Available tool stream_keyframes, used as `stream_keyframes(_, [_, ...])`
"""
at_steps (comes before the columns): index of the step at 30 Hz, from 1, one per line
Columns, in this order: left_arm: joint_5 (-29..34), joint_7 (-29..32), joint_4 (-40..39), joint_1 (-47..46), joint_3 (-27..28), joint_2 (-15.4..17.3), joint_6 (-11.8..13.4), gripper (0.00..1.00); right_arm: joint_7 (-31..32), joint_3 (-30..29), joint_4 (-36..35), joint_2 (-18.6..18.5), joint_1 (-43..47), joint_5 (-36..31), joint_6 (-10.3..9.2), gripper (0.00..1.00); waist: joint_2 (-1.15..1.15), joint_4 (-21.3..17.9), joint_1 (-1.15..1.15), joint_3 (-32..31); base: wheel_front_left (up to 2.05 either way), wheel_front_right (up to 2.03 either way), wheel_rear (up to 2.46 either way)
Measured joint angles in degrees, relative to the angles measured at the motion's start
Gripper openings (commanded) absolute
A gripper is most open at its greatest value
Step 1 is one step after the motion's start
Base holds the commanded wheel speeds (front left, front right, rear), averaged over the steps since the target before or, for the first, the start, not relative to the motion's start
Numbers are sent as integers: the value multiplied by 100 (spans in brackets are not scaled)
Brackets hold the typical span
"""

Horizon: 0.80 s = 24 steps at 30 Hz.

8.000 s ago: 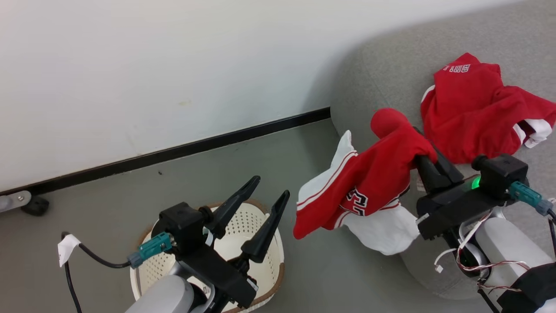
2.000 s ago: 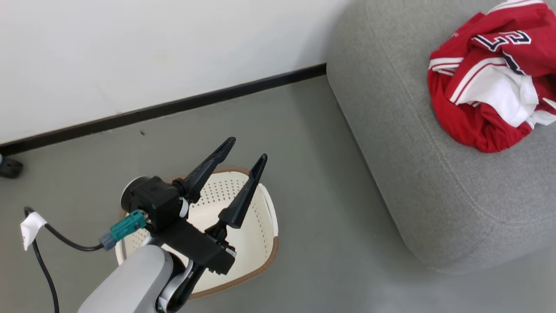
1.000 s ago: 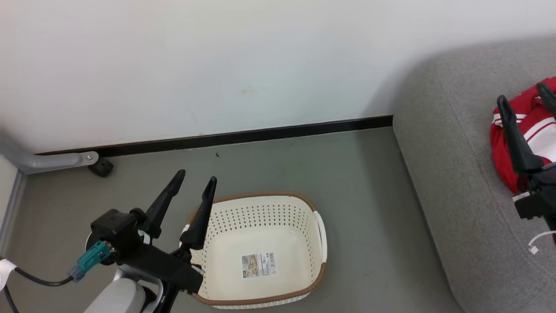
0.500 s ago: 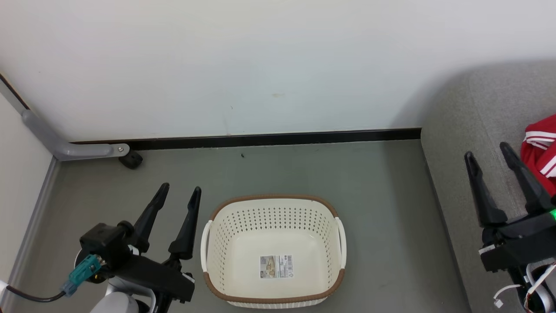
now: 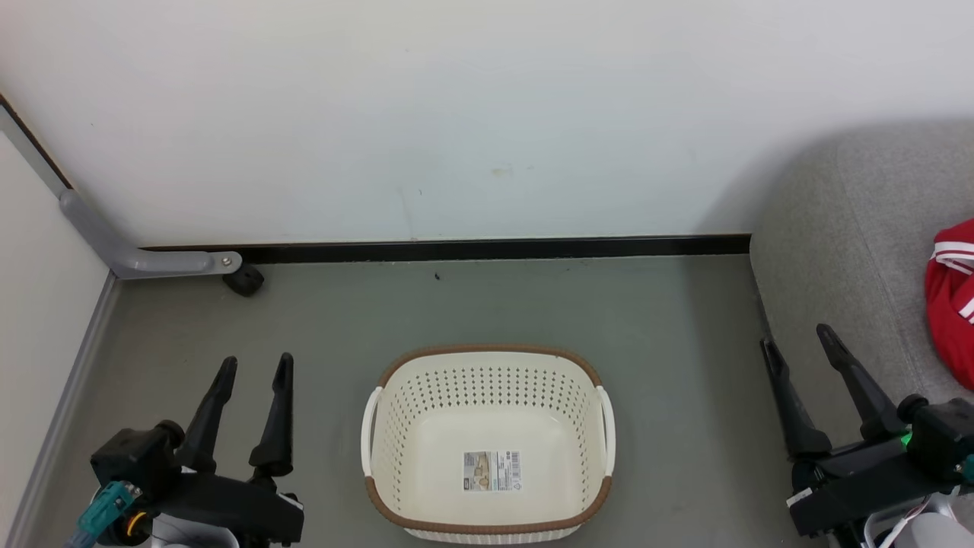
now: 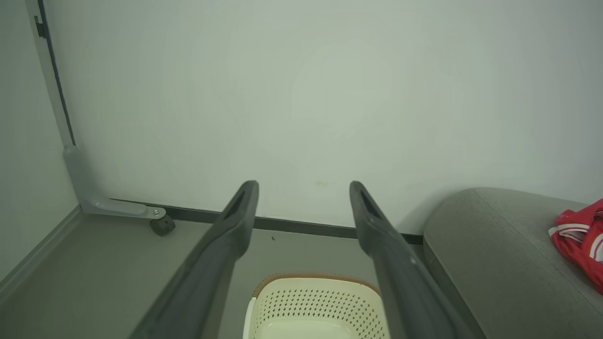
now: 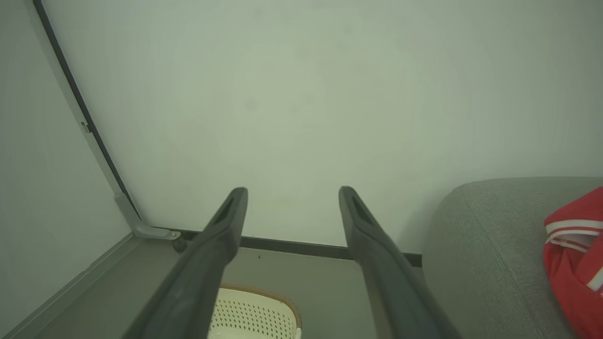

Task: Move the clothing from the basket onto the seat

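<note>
Upright on the grey floor (image 5: 456,304), in the middle of the head view, a cream perforated basket (image 5: 487,384) with a brown rim and white side handles, its bottom in plain sight, with a label sticker (image 5: 492,471) stuck flat on it. Well apart from it, at the right edge, red clothing (image 5: 951,304) with white stripes, bunched on top of the grey seat (image 5: 845,266) and cut off by the frame. At the lower left, the left fingers (image 5: 280,403), spread open and gripping nothing, pointing toward the wall (image 5: 456,114), to the left of the basket and apart from it. At the lower right, the right fingers (image 5: 787,403), likewise spread open and gripping nothing, near the seat's edge, between basket and clothing and clear of both. Behind everything, a black baseboard (image 5: 494,249) along the foot of the wall, and in the left corner a grey metal bar (image 5: 152,262) ending at a small black wheel (image 5: 245,280). From the left wrist, two dark fingers wide apart, the basket's far rim low between them, the seat to the right and a red fold of clothing at that view's right edge. From the right wrist, a wide gap between the fingers too, part of the basket's rim low down by the left-hand finger, seat and clothing at the right.
</note>
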Motion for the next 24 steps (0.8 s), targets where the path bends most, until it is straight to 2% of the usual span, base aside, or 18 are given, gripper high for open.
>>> stream_keyframes(10, [101, 0, 8, 226, 450, -166, 82, 100, 0, 18, 153, 189, 207, -289, -7, 100, 0, -33, 0, -33, 0, 0, 0])
stream_keyframes(20, [730, 0, 12, 339, 595, -205, 90, 100, 0, 14, 216, 416, 210, -505, 0, 100, 0, -138, 0, -28, 0, 0, 0])
stream_keyframes(24, [801, 0, 13, 340, 656, -244, 133, 100, -1, -22, 313, 471, 210, -558, 0, 100, 0, -176, 0, -16, 0, 0, 0])
